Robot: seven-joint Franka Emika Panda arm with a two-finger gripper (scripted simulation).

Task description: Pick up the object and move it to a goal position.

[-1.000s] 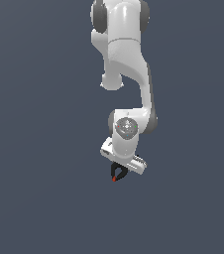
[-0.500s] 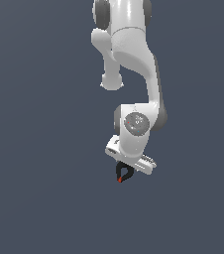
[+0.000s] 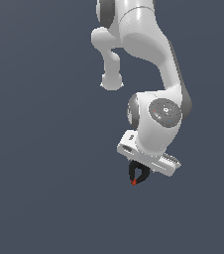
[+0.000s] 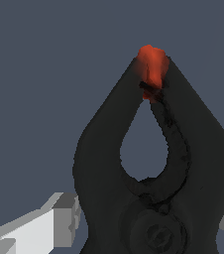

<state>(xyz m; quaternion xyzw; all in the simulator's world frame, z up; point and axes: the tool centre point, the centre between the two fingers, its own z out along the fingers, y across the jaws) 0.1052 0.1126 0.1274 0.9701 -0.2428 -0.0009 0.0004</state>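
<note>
Arm is shifting toward the exterior view's right and nearer the camera than a second ago, carrying the clamp (image 3: 137,174) along. Clamp is hanging under the pincer (image 3: 139,171), clear of the table (image 3: 39,198), black with a red-orange tip pointing down. Pincer is gripping the clamp; its fingers are hiding behind the hand. Wrist view is showing the clamp (image 4: 153,163) filling the frame.

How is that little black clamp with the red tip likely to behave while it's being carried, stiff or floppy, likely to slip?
The clamp looks rigid: its curved arms keep their shape below the tool. It is probably light, being far smaller than the tool. Its smooth, rounded body could pivot or slip if the grip is loose, though the contact itself is hidden.
</note>
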